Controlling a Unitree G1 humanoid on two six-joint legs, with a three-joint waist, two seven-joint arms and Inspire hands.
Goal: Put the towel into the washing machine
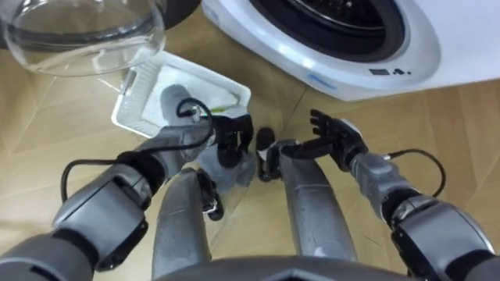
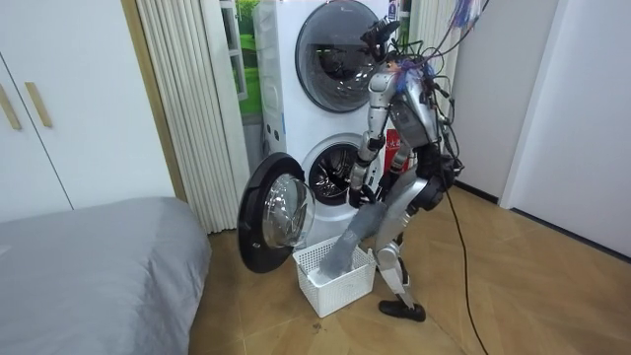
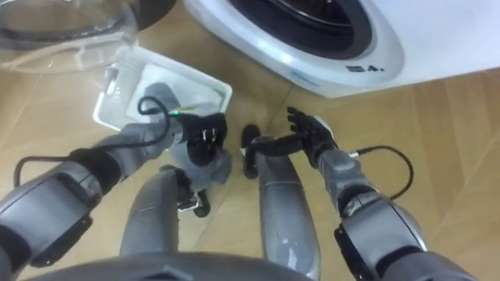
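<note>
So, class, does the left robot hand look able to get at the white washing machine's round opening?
Probably yes: the left robot hand, clutching the grey towel, has bare wooden floor ahead, and the round glass door is swung aside.

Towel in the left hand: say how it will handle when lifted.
Likely floppy: the towel sags in folds below the left hand. Probably light, as that one hand holds it up. Unlikely to roll.
</note>
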